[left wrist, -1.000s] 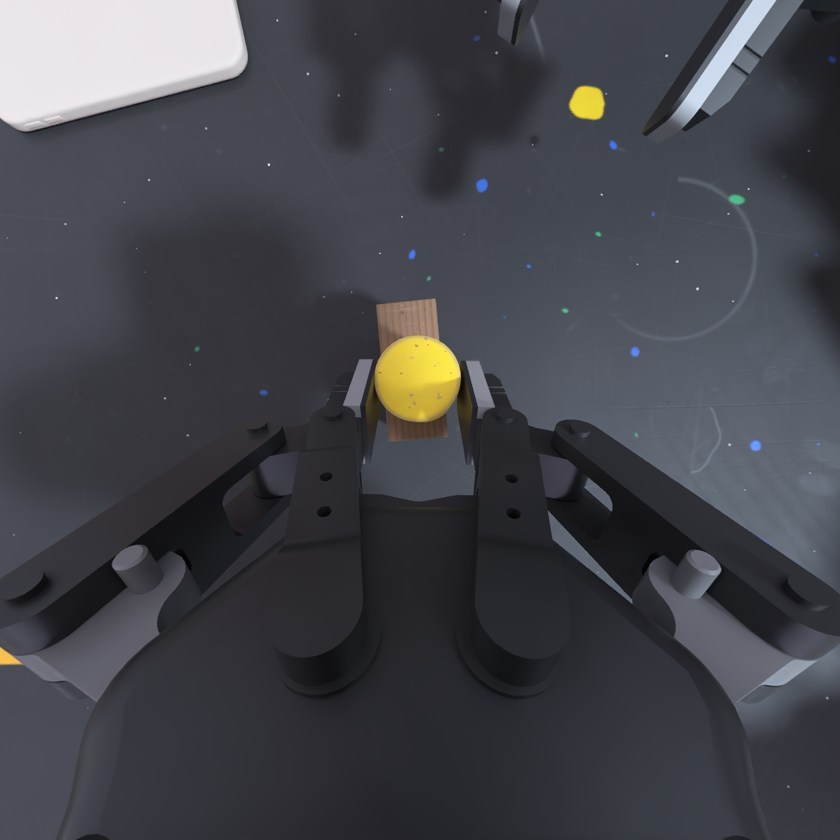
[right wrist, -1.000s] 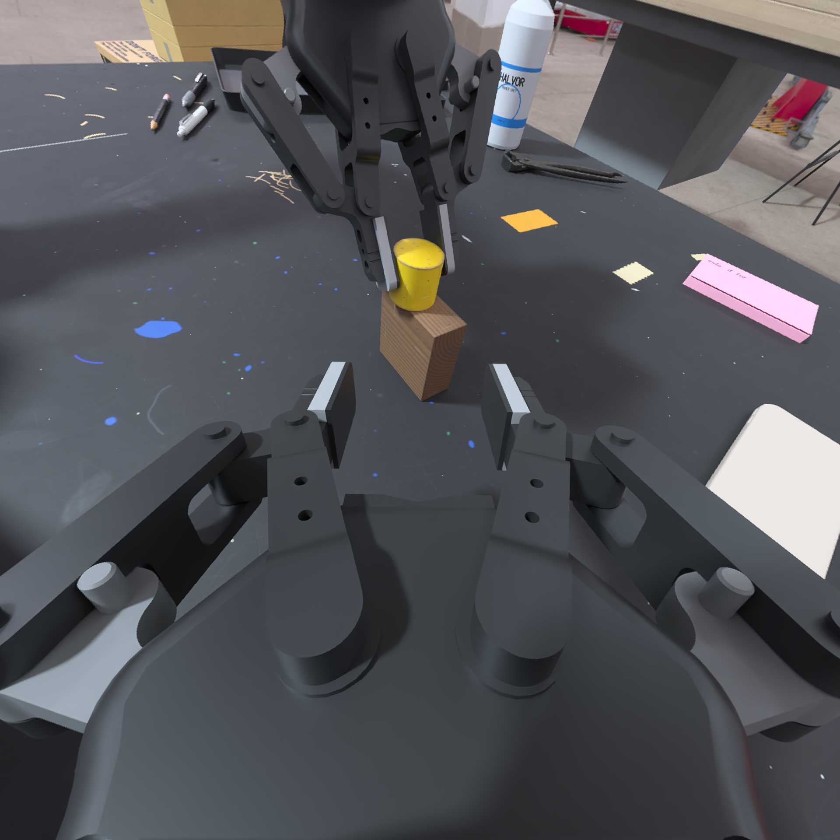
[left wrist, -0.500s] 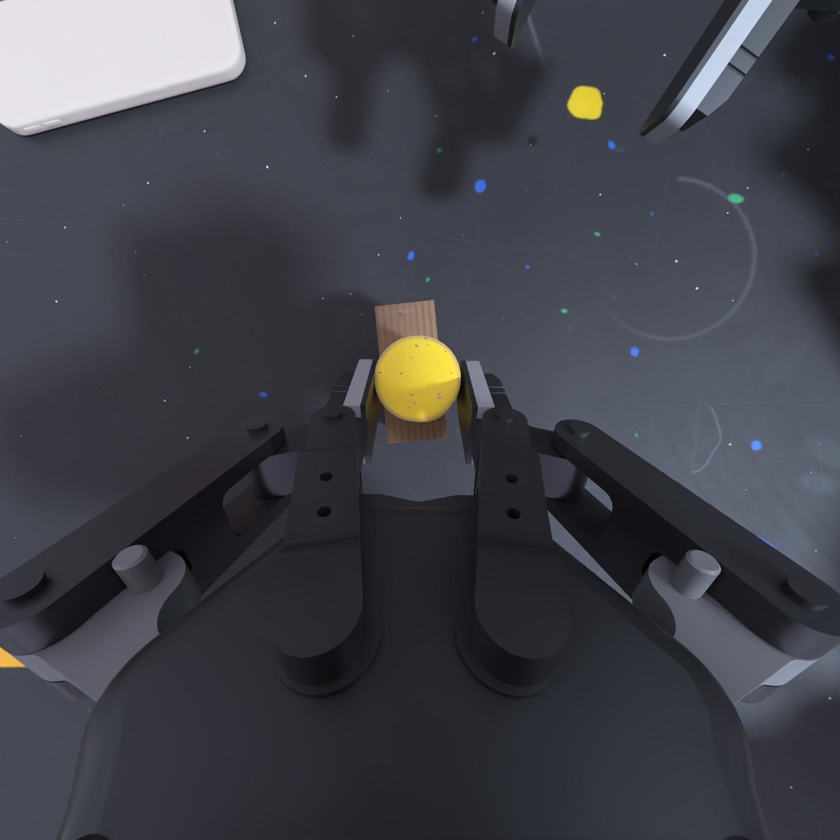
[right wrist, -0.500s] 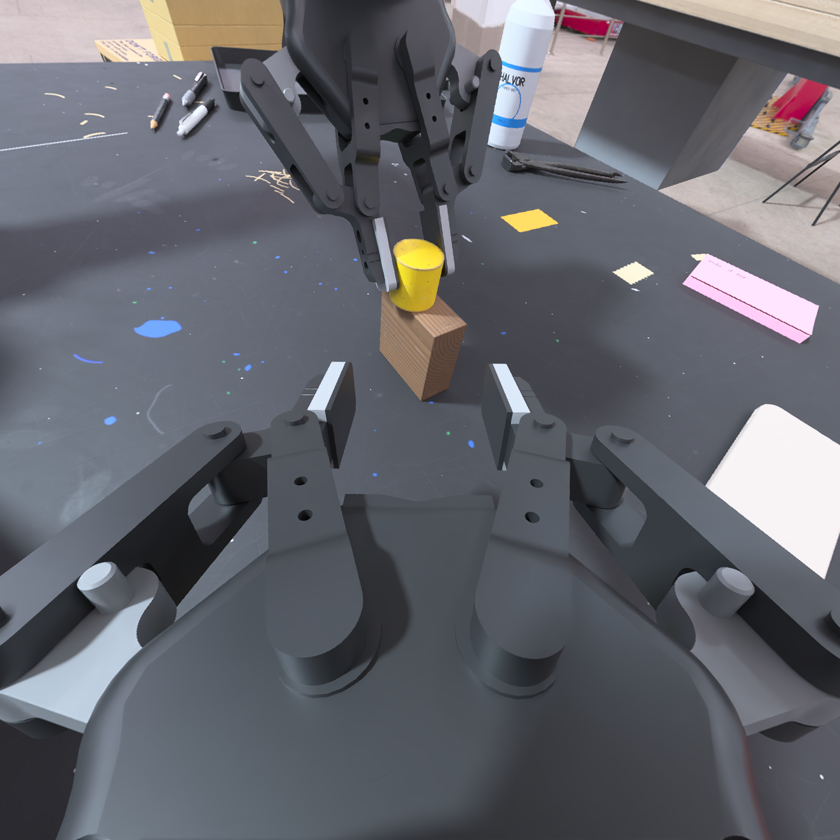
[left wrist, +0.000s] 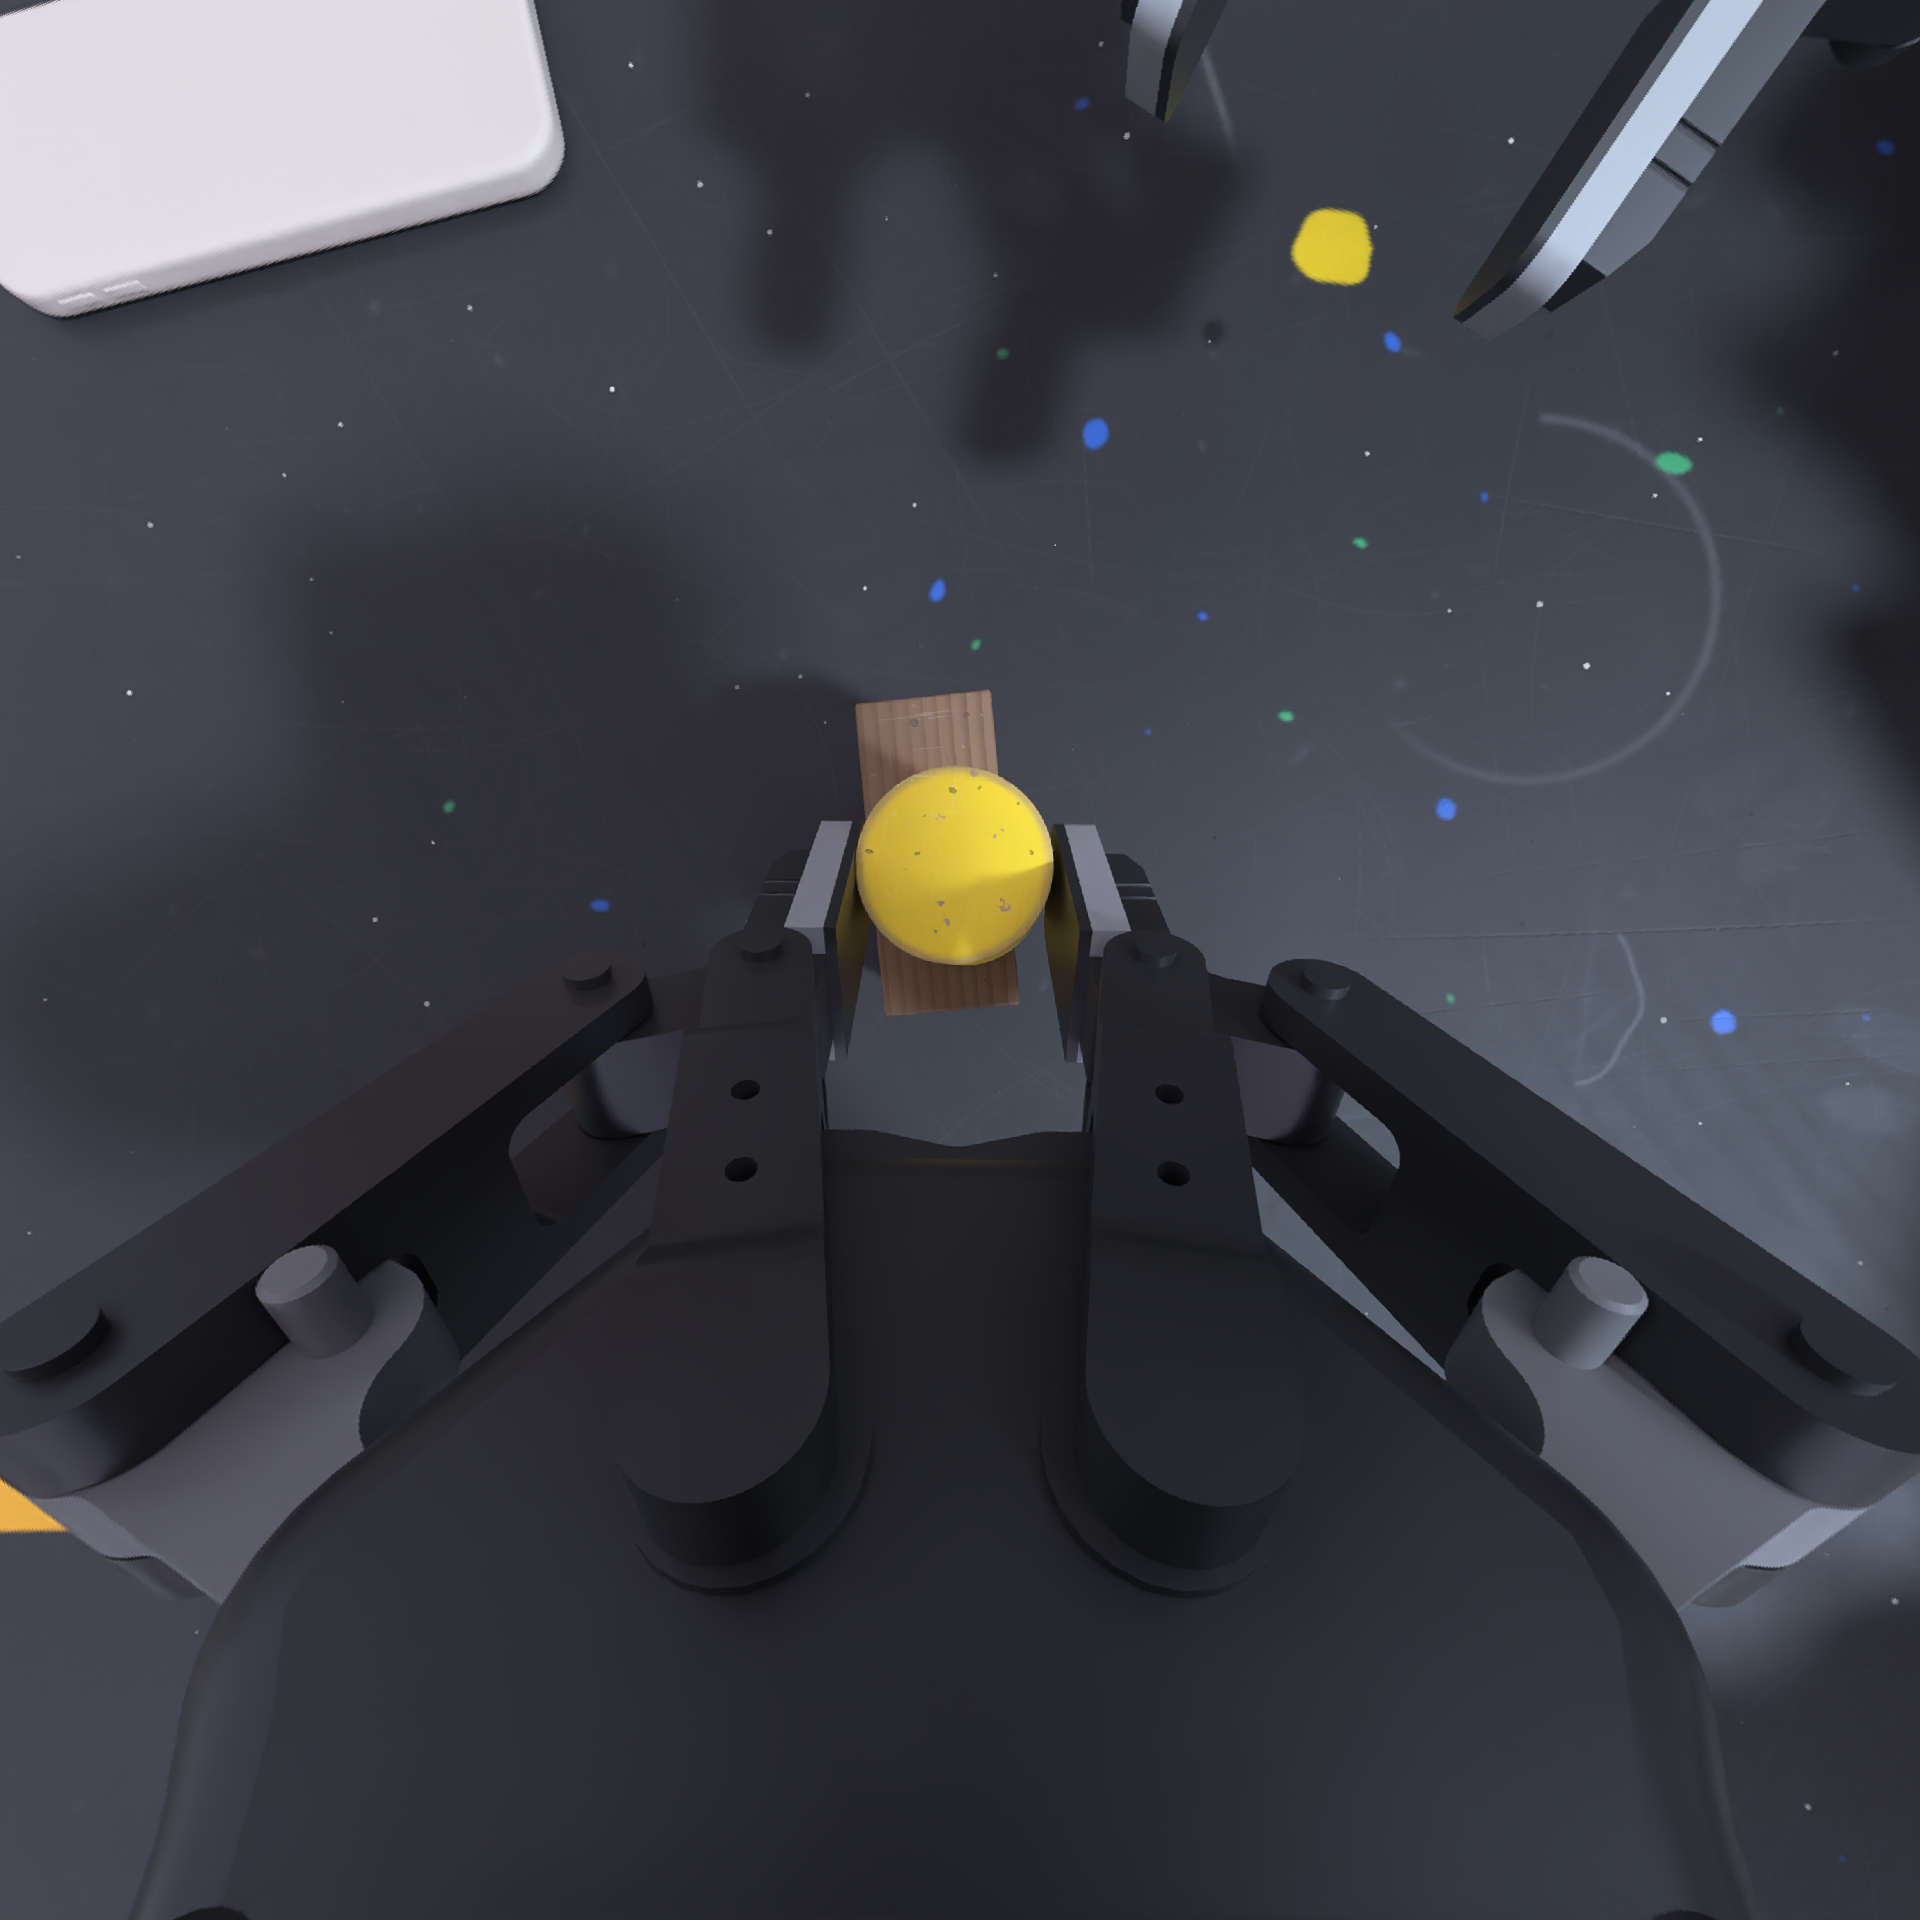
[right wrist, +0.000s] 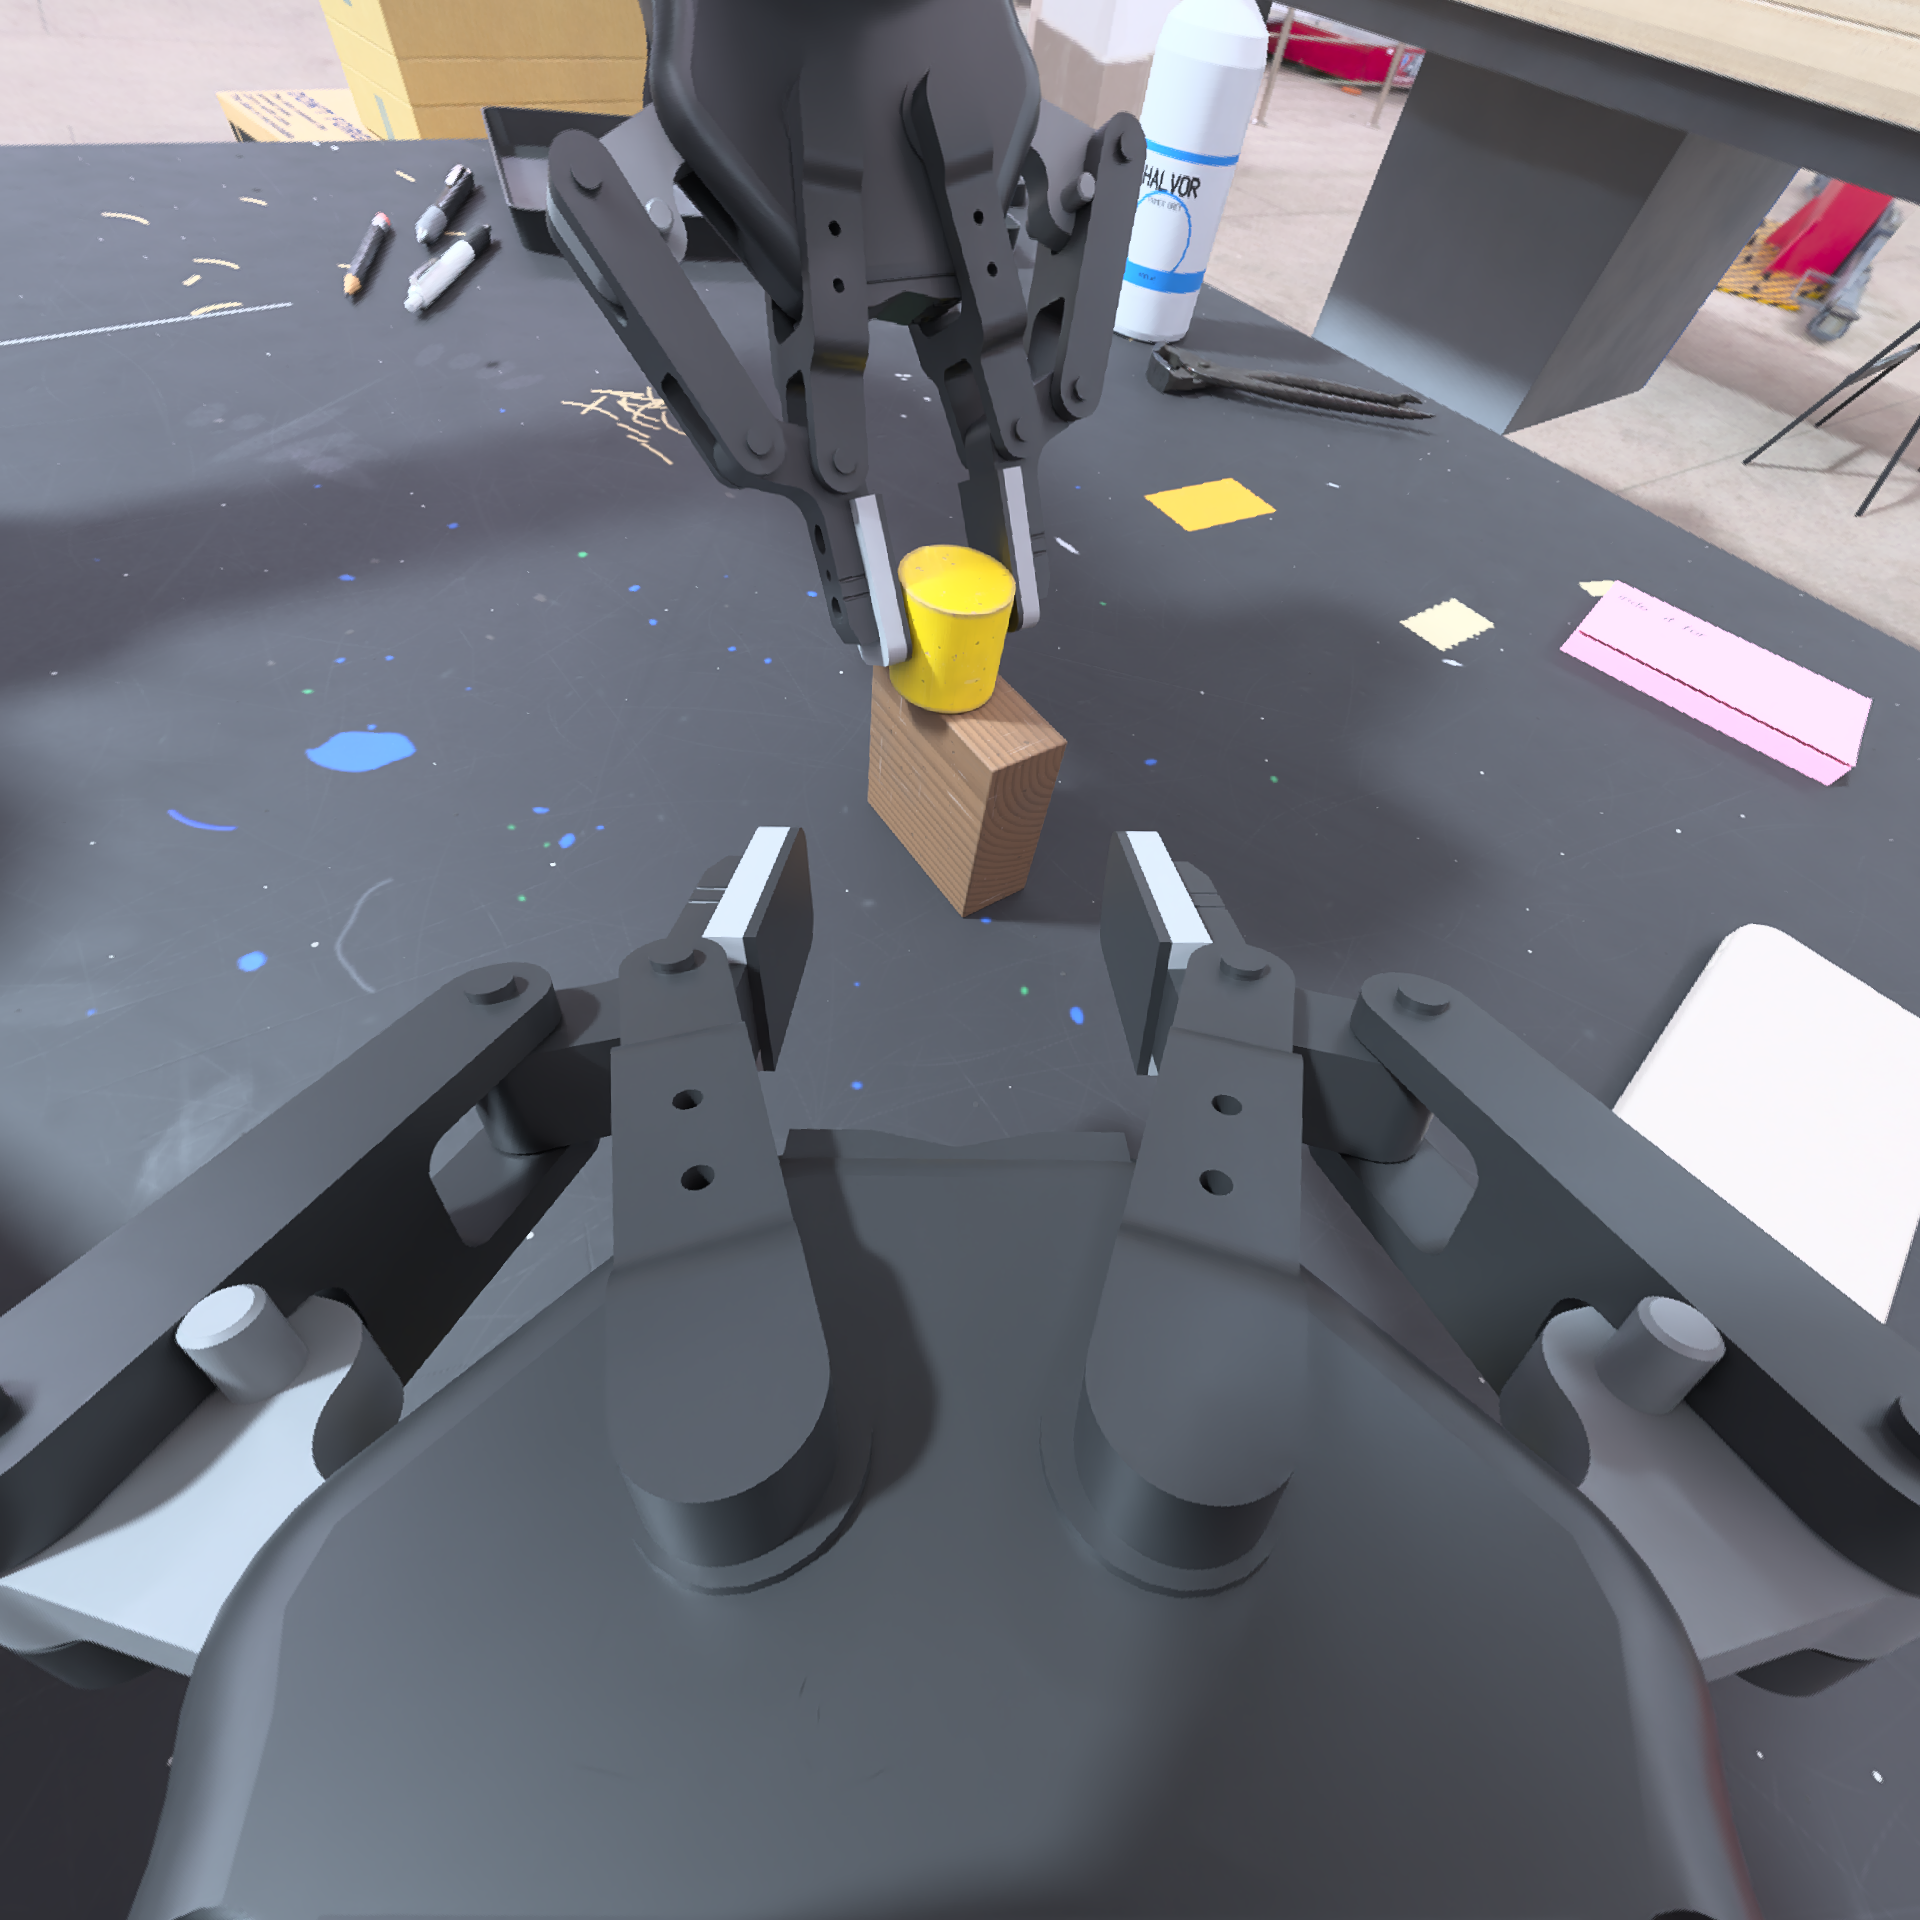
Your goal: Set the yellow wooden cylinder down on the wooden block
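Note:
The yellow wooden cylinder (left wrist: 954, 864) stands upright on the top face of the wooden block (left wrist: 925, 732), which stands on the dark table. My left gripper (left wrist: 954, 847) is shut on the cylinder, one pad on each side. In the right wrist view the cylinder (right wrist: 954, 634) rests on the far end of the block (right wrist: 966, 810), held from above by the left gripper (right wrist: 956, 623). My right gripper (right wrist: 956, 847) is open and empty, just in front of the block and apart from it. Both of its fingers (left wrist: 1600, 177) show at the top of the left wrist view.
A white flat slab (right wrist: 1787, 1101) lies to the right of the right gripper. A pink box (right wrist: 1714, 686), a yellow square (right wrist: 1210, 502), pliers (right wrist: 1288, 390) and a white bottle (right wrist: 1184, 177) lie farther back right. Markers (right wrist: 436, 239) lie at the back left.

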